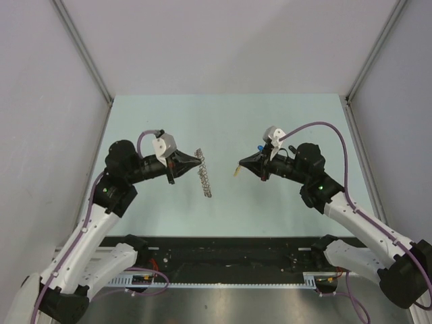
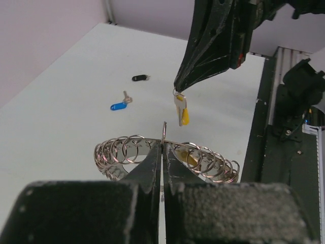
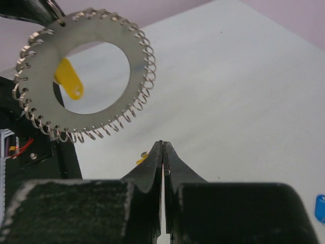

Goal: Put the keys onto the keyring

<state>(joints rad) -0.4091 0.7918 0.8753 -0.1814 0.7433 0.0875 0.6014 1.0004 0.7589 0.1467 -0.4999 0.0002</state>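
The left end effector (image 2: 163, 145) filled the bottom of its own wrist view. Its dark fingers (image 2: 147, 173) were pressed together with no gap, pinching the near edge of the keyring (image 2: 127, 150). The ring stretched across the frame's centre just behind the fingertips, with its wire loops fanning out to the left and right.

Above it, in the upper middle, the right end effector (image 2: 177, 89) pointed down. Its tip was closed, and the yellow key (image 2: 183, 114) hung from it just above the ring's far rim without touching it. To the left, the blue key (image 2: 119, 105) lay on the pale table (image 2: 61, 117), and the black key (image 2: 139, 78) lay a little beyond it. Both were well apart from the ring.

In the right wrist view, the closed fingertips sat at lower centre, with a bit of yellow showing just to their left. The keyring faced the camera in the upper left as a flat disc with a coil-fringed rim. A yellow plastic tab showed through its hole. Whether the tab hung on the ring could not be told.

From above, the two end effectors faced each other at mid-frame. The ring was held edge-on at the left tip, and the yellow key dangled from the right tip, with a gap of bare table between them.
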